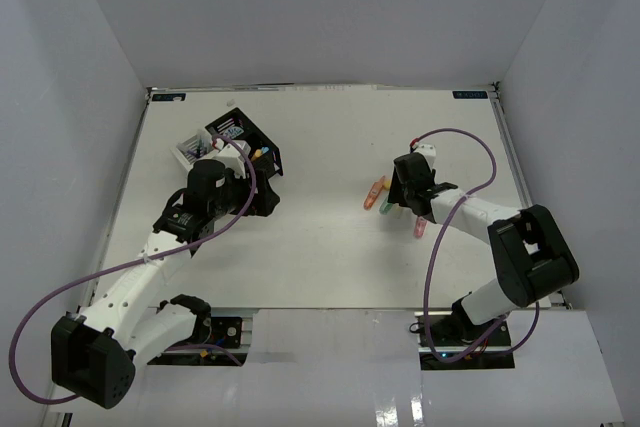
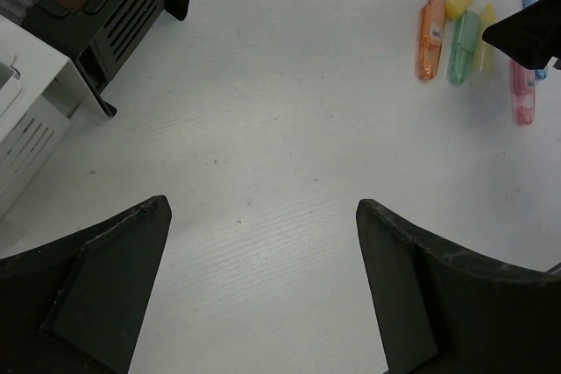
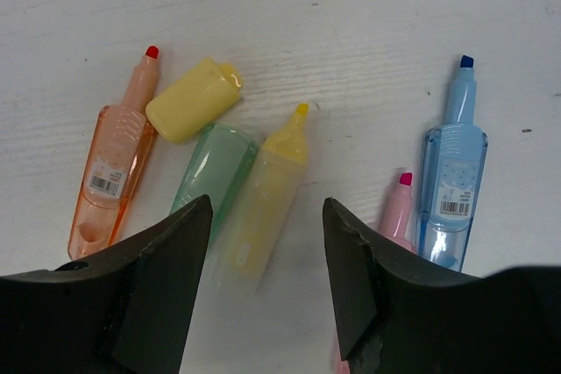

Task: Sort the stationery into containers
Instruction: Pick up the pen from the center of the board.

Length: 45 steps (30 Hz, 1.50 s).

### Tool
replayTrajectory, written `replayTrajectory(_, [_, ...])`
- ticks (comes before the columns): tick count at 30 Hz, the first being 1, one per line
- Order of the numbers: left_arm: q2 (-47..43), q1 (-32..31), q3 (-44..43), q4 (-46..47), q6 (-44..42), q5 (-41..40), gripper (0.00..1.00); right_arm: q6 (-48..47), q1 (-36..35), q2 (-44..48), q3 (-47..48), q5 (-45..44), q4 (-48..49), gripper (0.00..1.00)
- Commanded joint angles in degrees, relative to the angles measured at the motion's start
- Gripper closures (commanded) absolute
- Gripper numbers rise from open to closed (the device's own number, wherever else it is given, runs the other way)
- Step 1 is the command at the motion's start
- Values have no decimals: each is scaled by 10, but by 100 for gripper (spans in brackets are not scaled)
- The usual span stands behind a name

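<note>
Broadly, the job looks partly done. On the white table (image 1: 320, 247) the containers (image 1: 245, 142) stand far left, a black part and a lower white part joined. The top view is too small to count their compartments. Something orange-yellow already sits in the black compartment (image 2: 123, 6), and small coloured things show in the one behind it. What they are, I cannot tell.

The left gripper (image 2: 263, 286) hangs just beside the containers, over bare table. Its jaws are spread wide and hold nothing.

The right gripper (image 3: 267, 225) is down over the loose stationery, right of the table's middle. Its jaws are apart and straddle the yellow highlighter (image 3: 267, 190). There is daylight on both sides, so it is not gripped yet.

Five highlighters are left to sort, lying side by side with their tips pointing away from the right arm:
- One orange highlighter (image 3: 110, 181), at the left end.
- One green highlighter (image 3: 215, 168), touching the yellow one.
- The yellow one, between the jaws.
- One pink highlighter (image 3: 396, 208), partly hidden under the right finger.
- One blue highlighter (image 3: 454, 172), at the right end.

The loose yellow cap (image 3: 193, 101) lies across the far end of the green one. No pens show on the open table. I judge the yellow one is the next to go.
</note>
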<state>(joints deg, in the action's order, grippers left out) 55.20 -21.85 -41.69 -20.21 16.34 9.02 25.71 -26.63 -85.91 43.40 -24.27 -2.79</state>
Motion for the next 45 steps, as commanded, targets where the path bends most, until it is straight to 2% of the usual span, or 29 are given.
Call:
replayTrajectory(1, [-18, 1, 1, -8, -6, 6, 2, 26, 3, -9, 20, -34, 18, 41])
replayTrajectory(15, [-18, 1, 0, -11, -8, 8, 2, 32, 6, -57, 20, -31, 20, 46])
replayTrajectory(21, [-15, 2, 1, -11, -9, 10, 2, 27, 13, -51, 9, -33, 21, 57])
replayTrajectory(24, [-13, 1, 1, -11, -10, 12, 2, 19, 17, -51, 13, -28, 21, 59])
replayTrajectory(27, [-12, 1, 1, -11, -9, 13, 2, 10, 18, -54, 21, -21, 19, 66])
replayTrajectory(28, [-12, 2, 1, -10, -9, 14, 2, 6, 19, -53, 23, -19, 19, 74])
replayTrajectory(30, [-12, 2, 1, -11, -8, 19, 2, 0, 19, -47, 22, -17, 20, 81])
replayTrajectory(35, [-12, 2, 1, 1, -3, 54, 2, -29, 18, 36, -11, 18, 58, 92])
replayTrajectory(38, [-12, 1, 0, 21, 13, 95, 2, -68, 5, 110, -24, 53, 77, 92])
replayTrajectory(41, [-14, 2, -8, 56, 53, 143, 2, -111, -14, 195, -56, 116, 137, 92])
replayTrajectory(45, [-23, 1, -14, 124, 109, 214, 2, -115, -21, 292, -112, 217, 243, 92])
